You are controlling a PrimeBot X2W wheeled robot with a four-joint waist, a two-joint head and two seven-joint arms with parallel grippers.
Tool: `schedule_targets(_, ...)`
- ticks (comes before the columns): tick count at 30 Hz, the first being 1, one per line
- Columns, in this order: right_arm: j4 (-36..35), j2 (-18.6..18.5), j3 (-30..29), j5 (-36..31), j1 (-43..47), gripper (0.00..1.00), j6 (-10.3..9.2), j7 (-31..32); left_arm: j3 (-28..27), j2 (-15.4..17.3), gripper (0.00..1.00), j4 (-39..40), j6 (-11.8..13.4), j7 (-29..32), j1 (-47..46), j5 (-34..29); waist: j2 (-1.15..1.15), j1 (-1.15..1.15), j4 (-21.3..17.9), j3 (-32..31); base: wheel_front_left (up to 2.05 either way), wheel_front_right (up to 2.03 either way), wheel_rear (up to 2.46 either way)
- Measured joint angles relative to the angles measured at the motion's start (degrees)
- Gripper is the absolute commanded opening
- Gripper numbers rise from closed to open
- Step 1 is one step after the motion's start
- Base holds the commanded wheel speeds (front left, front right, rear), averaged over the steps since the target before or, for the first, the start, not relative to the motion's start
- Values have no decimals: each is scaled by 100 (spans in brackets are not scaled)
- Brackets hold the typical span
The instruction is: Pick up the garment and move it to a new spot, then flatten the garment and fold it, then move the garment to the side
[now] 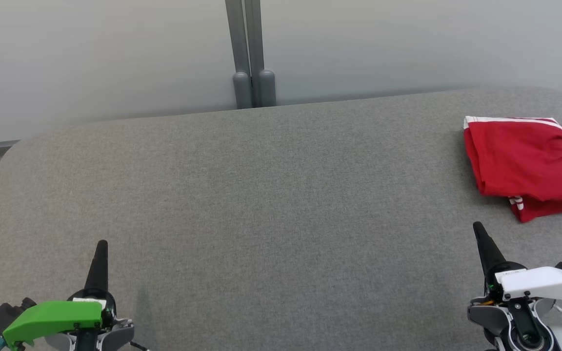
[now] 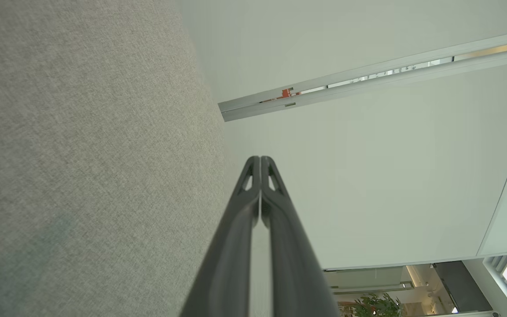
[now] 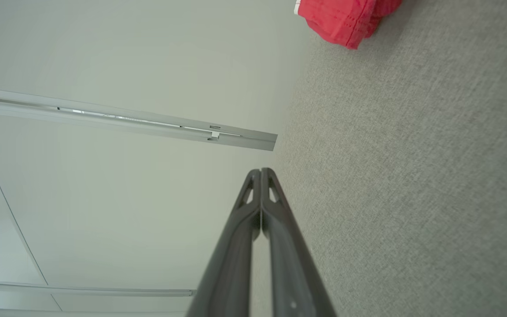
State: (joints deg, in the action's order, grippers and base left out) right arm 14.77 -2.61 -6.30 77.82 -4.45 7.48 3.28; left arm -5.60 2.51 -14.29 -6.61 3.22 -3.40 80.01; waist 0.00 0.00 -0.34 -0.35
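Note:
A red garment (image 1: pixel 525 163) with white stripes lies folded at the far right of the grey table (image 1: pixel 271 195), cut off by the head view's right edge. Its corner shows at the top of the right wrist view as the garment (image 3: pixel 346 17). My right gripper (image 1: pixel 478 226) is shut and empty near the front right, a short way in front of the garment and not touching it. Its tips meet in the right wrist view (image 3: pixel 261 171). At the front left my left gripper (image 1: pixel 102 243) is shut with nothing in it, tips together (image 2: pixel 260 158).
A pale wall rises behind the table, with a grey double post (image 1: pixel 248 53) at the back middle. The table's far corners are rounded. Open grey cloth surface spreads between the two grippers and to the left of the garment.

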Motion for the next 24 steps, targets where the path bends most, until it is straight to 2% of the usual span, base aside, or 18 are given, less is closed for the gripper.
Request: schedule_targets(24,-46,-11,-15,1134,-118,0,0,267,-66,10,0,12,-53,271,-196,966,0,0,26,41,0,0,0)
